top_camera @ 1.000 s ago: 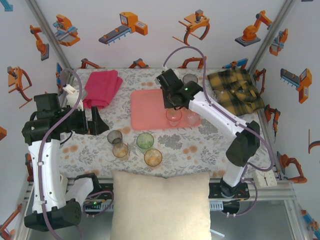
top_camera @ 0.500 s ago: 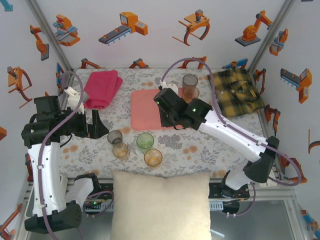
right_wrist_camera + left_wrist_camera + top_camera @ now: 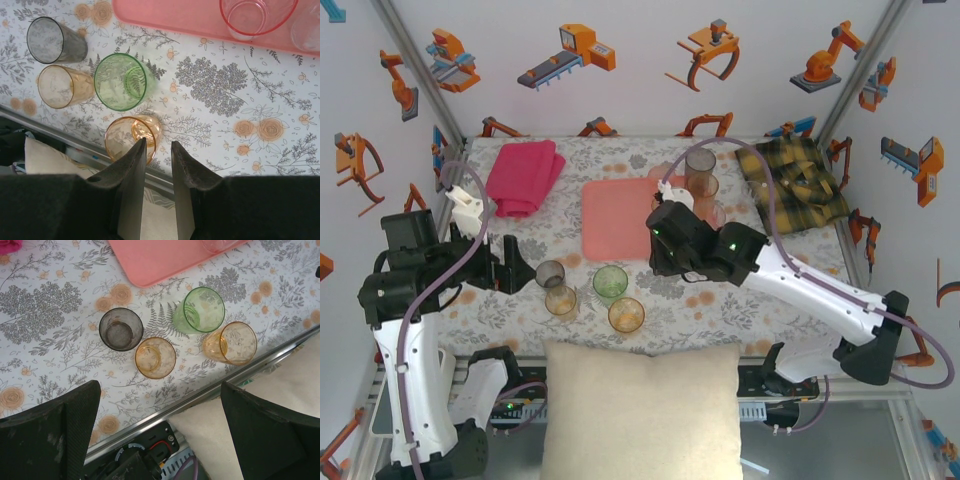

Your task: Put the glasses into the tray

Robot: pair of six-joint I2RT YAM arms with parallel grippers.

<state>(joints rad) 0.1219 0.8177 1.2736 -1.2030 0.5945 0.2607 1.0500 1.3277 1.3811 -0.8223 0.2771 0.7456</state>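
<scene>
Salmon-pink tray (image 3: 615, 220), green glass (image 3: 610, 284), amber glasses (image 3: 626, 315), two smoky grey glasses (image 3: 550, 274); table (image 3: 700, 305) cloth grey ferns with orange roses; magenta towel (image 3: 525, 175), yellow-black plaid shirt (image 3: 790, 180).

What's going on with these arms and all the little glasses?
The job is getting glasses onto the pink tray. The right gripper, empty, hovers by an amber glass, one of four grouped beside the tray. A pink glass stands in the tray. The left gripper hangs open, holding nothing.

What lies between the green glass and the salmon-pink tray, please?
Only bare floral tablecloth. In the right wrist view, the green glass stands apart from the near rim of the tray, with no object between them.
</scene>
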